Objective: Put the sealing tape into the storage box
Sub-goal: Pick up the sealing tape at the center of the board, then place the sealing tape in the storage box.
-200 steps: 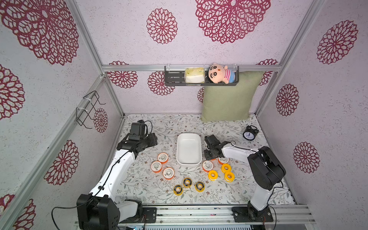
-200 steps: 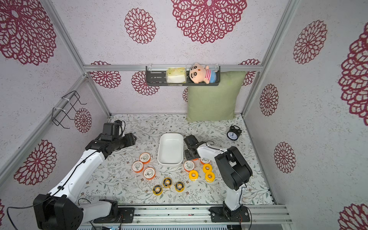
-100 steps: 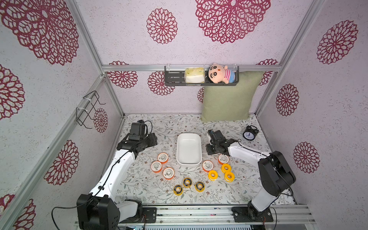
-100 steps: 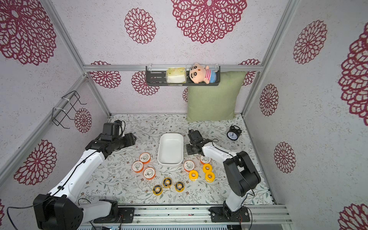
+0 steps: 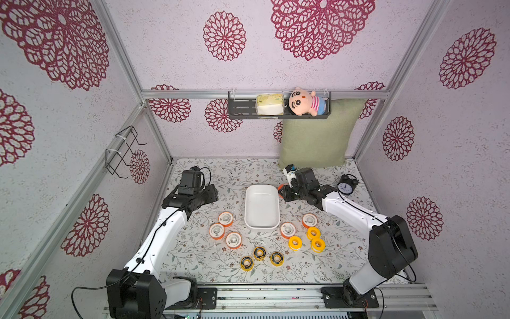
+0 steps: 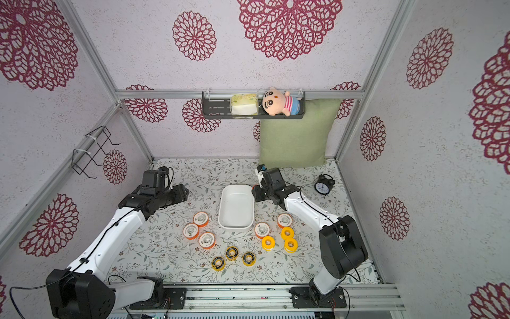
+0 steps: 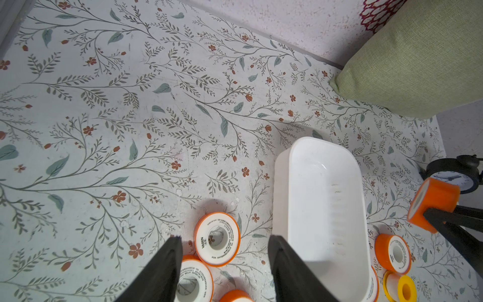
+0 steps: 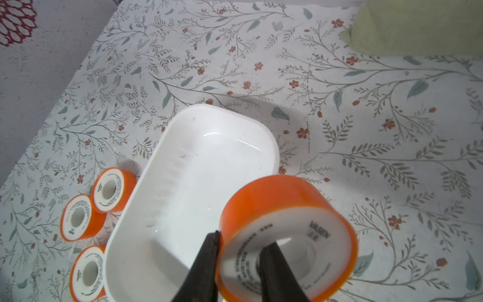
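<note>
The white storage box (image 5: pixel 261 205) sits mid-table with nothing in it. My right gripper (image 8: pixel 240 245) is shut on an orange sealing tape roll (image 8: pixel 287 235), one finger in its centre hole and one on its rim. It holds the roll above the table by the box's far right corner (image 5: pixel 281 190). My left gripper (image 7: pixel 224 243) hangs open left of the box, above three orange rolls (image 5: pixel 225 219). Right of the box lie two orange rolls (image 5: pixel 287 230) and three yellow ones (image 5: pixel 295 243). Three yellow rolls with black faces (image 5: pixel 259 253) lie in front.
A green pillow (image 5: pixel 317 138) leans on the back wall behind my right gripper. A black alarm clock (image 5: pixel 346 187) stands at the right. On the back wall, a black shelf (image 5: pixel 242 110) carries a plush doll. A wire rack (image 5: pixel 121 154) hangs on the left wall.
My right gripper has lifted an orange roll out of the group right of the box and carried it back to the box's far right corner. The left arm has not moved.
</note>
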{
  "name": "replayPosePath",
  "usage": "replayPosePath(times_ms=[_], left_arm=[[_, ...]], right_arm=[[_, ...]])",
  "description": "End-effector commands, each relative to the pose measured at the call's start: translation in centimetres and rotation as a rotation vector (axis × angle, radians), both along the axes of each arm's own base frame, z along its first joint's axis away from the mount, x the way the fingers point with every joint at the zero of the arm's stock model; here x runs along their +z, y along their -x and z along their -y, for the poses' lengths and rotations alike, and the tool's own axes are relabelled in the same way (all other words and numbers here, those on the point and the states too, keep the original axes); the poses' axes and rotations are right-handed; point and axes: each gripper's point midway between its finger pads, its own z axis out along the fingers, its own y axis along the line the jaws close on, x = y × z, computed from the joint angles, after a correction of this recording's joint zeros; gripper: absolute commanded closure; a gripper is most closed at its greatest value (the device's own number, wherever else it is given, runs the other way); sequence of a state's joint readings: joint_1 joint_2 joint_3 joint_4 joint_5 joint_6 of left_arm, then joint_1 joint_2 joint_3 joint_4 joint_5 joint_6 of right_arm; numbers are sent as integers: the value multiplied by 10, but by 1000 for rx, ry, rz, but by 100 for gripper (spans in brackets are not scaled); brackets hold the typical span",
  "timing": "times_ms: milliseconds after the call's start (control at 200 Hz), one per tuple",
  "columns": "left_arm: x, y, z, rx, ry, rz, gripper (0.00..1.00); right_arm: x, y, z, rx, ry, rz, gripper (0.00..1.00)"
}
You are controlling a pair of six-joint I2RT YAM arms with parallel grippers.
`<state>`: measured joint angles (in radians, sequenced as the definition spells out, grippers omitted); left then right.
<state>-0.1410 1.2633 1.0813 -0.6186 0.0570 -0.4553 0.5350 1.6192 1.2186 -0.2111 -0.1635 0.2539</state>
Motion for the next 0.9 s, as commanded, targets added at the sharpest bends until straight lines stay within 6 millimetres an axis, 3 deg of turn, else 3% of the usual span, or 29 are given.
replayPosePath(times_ms=[0, 410, 655, 896], left_arm=[[5, -1, -3, 1, -16, 23, 40], [6, -1, -4, 3, -18, 26, 40], [6, -1, -4, 4, -19, 27, 40], [7, -1, -4, 4, -21, 30, 40]], right_arm=[[20, -1, -25, 84, -50, 32, 77], [-16, 4, -66, 181, 96, -30, 76], [-45, -2, -70, 165, 227, -66, 76], [-61, -9, -72, 147, 300, -82, 76]])
